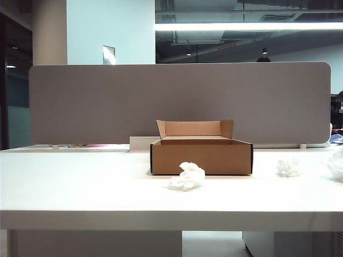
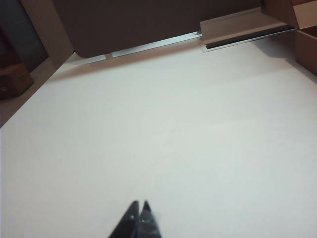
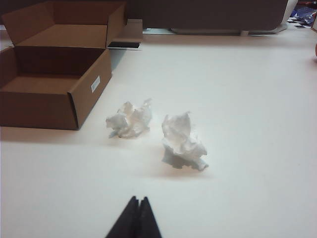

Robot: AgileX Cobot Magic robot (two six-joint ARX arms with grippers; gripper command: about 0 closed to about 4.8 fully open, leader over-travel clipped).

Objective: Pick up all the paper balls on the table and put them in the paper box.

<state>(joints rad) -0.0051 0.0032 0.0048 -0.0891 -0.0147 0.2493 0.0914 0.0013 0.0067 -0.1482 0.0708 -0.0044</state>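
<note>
Worktop [image 1: 80, 187] comes first: a wide white surface with a thick front edge, backed by a grey divider panel [image 1: 96, 101] that stands along its far side. Near the middle sits the paper box [image 1: 201, 156], brown cardboard with dark corner edges, its back flap upright and its inside bare (the right wrist view looks straight into it). A pale tray-like object [image 1: 140, 143] lies behind the box's left corner, against the divider.

Three paper balls lie on the worktop, all outside the box. One paper ball [image 1: 186, 176] rests just in front of the box's front wall; a second [image 1: 288, 166] lies well to the right of the box; a third [image 1: 336, 163] is cut off by the exterior view's right edge.

Neither arm shows in the exterior view. In the left wrist view the left gripper [image 2: 138, 206] hangs over bare worktop, jaws pressed together and holding nothing. The right gripper [image 3: 138, 200] is likewise closed tight and empty, pointing toward two paper balls [image 3: 130, 119] [image 3: 182, 141] beside the box, apart from both.
</note>
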